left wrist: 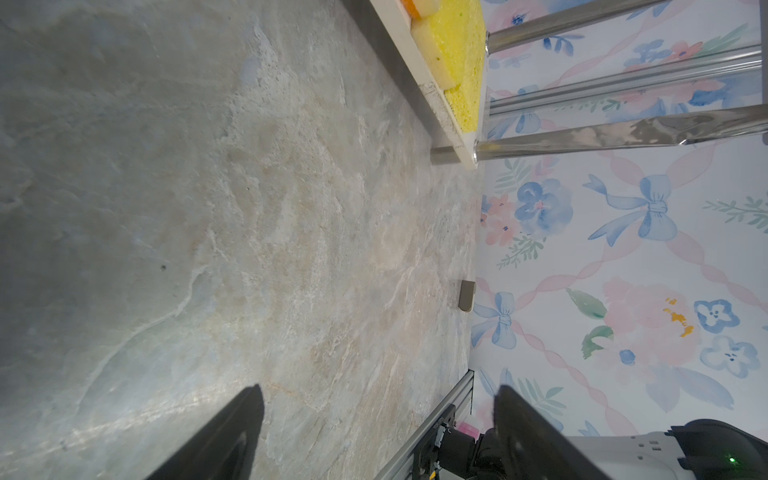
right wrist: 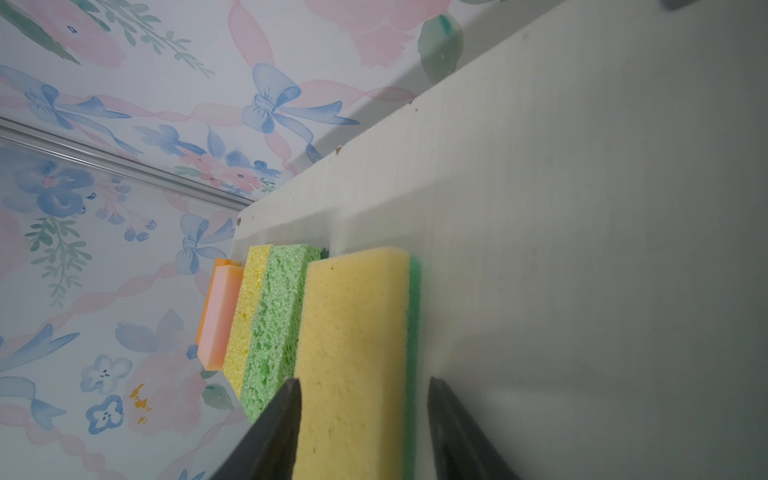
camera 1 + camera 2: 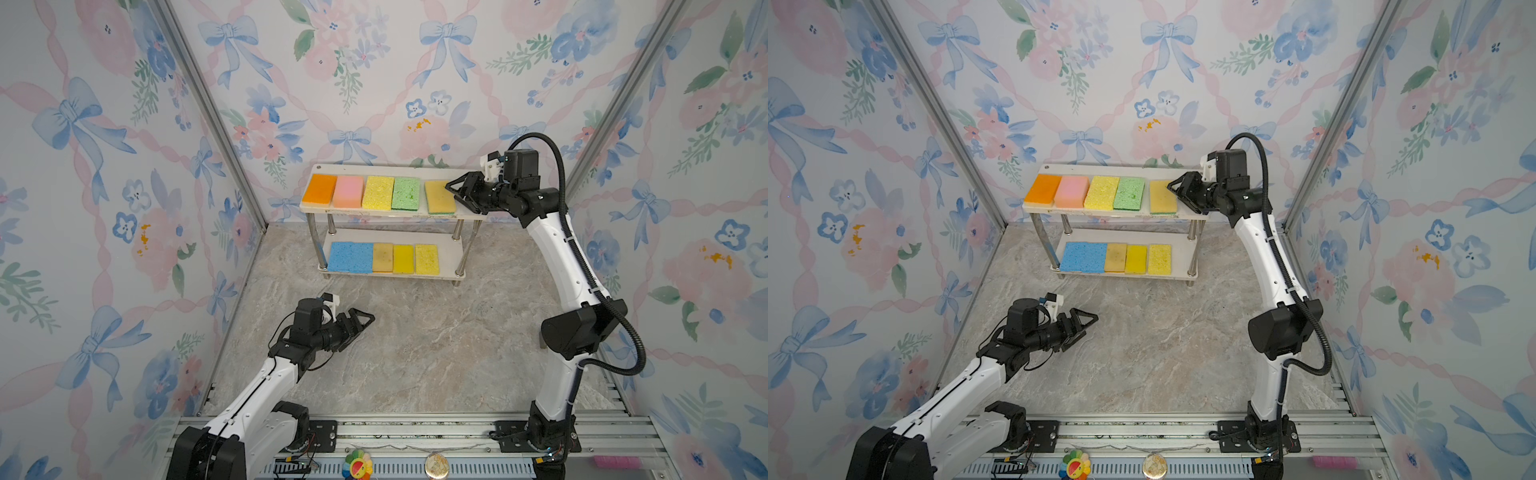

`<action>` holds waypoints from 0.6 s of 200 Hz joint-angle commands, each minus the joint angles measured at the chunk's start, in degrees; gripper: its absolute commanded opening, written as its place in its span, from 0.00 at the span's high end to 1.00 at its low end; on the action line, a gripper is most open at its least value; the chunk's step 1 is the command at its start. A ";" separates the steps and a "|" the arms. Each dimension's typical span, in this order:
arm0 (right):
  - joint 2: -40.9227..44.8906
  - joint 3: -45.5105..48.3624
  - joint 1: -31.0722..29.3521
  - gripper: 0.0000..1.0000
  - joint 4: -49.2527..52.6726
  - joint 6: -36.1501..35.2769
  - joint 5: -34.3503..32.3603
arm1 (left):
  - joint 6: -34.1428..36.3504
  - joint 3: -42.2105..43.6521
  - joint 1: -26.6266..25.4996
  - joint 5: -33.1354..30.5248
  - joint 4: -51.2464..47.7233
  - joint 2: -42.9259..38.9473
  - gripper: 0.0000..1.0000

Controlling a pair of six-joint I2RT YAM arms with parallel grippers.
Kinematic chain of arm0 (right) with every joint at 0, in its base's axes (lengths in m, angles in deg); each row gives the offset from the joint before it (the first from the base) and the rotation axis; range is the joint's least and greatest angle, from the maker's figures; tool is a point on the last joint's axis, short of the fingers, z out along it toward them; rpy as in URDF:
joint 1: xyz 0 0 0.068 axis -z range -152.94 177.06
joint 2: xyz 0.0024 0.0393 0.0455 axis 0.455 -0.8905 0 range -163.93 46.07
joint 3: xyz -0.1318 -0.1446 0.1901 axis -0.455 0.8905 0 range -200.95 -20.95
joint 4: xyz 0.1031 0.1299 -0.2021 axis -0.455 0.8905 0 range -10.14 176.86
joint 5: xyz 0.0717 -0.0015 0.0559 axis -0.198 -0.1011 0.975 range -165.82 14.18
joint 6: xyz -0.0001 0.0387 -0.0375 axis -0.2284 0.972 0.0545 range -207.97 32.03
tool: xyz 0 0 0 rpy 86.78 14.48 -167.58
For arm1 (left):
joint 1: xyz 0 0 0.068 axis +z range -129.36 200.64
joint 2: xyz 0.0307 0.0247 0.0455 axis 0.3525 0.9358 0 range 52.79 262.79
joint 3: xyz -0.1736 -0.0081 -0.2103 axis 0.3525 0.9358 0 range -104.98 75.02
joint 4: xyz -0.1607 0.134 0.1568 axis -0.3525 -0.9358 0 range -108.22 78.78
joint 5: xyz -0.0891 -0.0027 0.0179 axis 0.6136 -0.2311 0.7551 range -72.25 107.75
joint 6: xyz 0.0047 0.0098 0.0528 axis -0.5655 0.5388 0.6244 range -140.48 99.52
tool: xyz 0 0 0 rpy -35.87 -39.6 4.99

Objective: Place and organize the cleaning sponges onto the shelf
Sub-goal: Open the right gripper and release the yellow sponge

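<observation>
Checking both top views: right gripper was at the right end of the shelf top board, fingers straddling the tan-yellow sponge, which lay flat, slightly apart from the green sponge. Left gripper was out over the tabletop, jaws apart, empty. Left wrist: left gripper was wide, nothing between; a yellow sponge lay on the lower board. Right wrist: right gripper jaws stood apart either side of the tan-yellow sponge, with clearance on its green-backed side, not clamped.
</observation>
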 commanded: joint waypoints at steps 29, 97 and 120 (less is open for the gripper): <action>1.31 -0.09 -3.32 0.49 -0.52 1.05 0.00 | 0.74 0.56 0.55 0.11 -0.76 -0.95 0.11; 3.83 1.81 -3.44 0.49 1.37 -0.41 -5.07 | 0.48 0.98 0.52 0.59 -0.74 -1.87 0.11; 6.46 3.97 -2.67 0.49 1.11 -1.12 -6.92 | 0.44 0.96 0.51 0.83 -0.77 -1.99 0.11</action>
